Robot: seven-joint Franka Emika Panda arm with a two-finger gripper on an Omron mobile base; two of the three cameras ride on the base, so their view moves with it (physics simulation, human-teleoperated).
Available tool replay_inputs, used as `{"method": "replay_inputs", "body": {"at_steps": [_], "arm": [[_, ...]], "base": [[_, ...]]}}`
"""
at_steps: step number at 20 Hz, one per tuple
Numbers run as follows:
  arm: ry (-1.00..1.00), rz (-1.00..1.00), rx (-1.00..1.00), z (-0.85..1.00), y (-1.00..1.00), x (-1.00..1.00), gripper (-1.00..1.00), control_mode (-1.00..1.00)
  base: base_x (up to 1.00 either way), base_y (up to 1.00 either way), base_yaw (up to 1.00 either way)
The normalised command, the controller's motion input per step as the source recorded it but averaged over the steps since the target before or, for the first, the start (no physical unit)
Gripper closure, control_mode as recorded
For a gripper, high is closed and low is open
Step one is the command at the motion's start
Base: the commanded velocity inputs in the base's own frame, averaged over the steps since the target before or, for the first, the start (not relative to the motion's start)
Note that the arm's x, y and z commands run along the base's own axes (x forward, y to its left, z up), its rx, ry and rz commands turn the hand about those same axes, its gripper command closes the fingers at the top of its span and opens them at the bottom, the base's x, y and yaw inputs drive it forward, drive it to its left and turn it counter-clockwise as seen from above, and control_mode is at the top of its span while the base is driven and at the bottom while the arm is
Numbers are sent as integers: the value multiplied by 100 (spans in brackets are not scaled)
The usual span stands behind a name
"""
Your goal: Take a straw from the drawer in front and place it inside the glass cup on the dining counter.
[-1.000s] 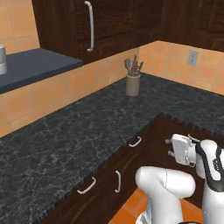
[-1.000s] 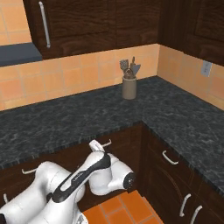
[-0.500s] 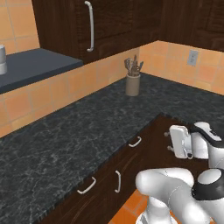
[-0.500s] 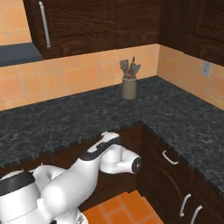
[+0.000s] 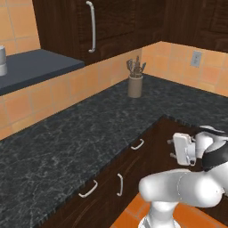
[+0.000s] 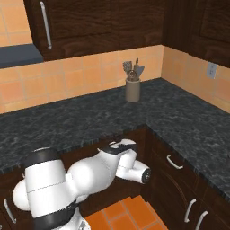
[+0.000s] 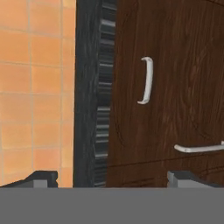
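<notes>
Black speckled counter (image 5: pixel 89 133) bends round the kitchen corner in an L, w/ orange tile wall (image 6: pixel 90 76) behind it and dark wood cupboards (image 6: pixel 112 22) up top. One tall cupboard door has a long silver handle (image 5: pixel 91 26).

On the counter, near the corner, stands a beige pot of kitchen tools (image 5: pixel 135 82), right by the wall. Lots of bare counter around it. At far left in the left base view, a small grey cup-like thing (image 5: pixel 2 60) sits on a grey shelf (image 5: pixel 35 67); can't tell what it is. A wall socket (image 5: pixel 195 58) is on the tiles at right.

Under the counter edge are dark-brown fronts. The drawer (image 5: pixel 133 153) w/ its small curved silver handle (image 5: pixel 137 144) is shut, just below the counter lip, in the inner corner. More handles sit lower left (image 5: pixel 119 185) and on the right-hand run (image 6: pixel 174 161).

The white arm is down low in front of these, over the orange floor tiles (image 6: pixel 121 215). The tool (image 5: pixel 171 149) hangs close to the drawer front but not touching it. Its two tips are far apart w/ nothing between them; in the hand view they poke up at the bottom corners (image 7: pixel 112 177). That view is rolled sideways: the counter edge (image 7: pixel 89 92) runs up and down, and the drawer handle (image 7: pixel 147 81) is ahead, w/ open room between it and the tips. Another handle (image 7: pixel 197 148) is near the right tip.
</notes>
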Motion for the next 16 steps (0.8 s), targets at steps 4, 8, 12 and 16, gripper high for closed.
{"method": "replay_inputs", "body": {"at_steps": [4,8,12,16], "arm": [[0,-4,6,-12,21,36,-100,-100],[0,-4,3,-22,30,27,-100,-100],[0,-3,0,-28,27,16,-100,-100],[0,-2,0,-24,20,17,-100,-100]], "base": [[0,0,0],[0,0,0],[0,0,0],[0,0,0]]}}
